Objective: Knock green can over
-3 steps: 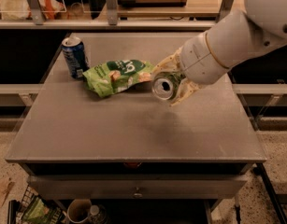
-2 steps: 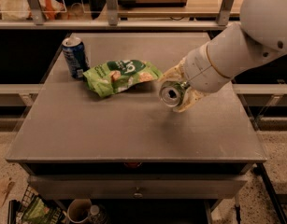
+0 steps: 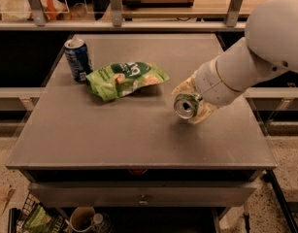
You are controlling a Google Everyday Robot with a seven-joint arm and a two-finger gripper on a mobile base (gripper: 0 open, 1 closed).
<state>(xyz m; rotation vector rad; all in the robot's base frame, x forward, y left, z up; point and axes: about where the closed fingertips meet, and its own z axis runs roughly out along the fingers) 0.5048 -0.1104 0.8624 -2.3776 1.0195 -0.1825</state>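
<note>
In the camera view, you are looking down on a grey surface with three things on it. The white arm is reaching in from the right side, and its pincer is sitting over the right half of the surface, a little behind the middle. The pincer is closed on the green can: one pale finger is lying against the far side of the can and the other is pressing on the near side, so the can is sitting between them. The green can is not standing upright. It is tilting strongly, and its silver top is facing towards you and a little to the left. You are seeing a soft shadow on the surface just under it.

The green snack bag is lying flat to the left of the pincer, near it but apart from it. The blue can is standing upright at the far left of the surface, just beside the left end of the bag.
</note>
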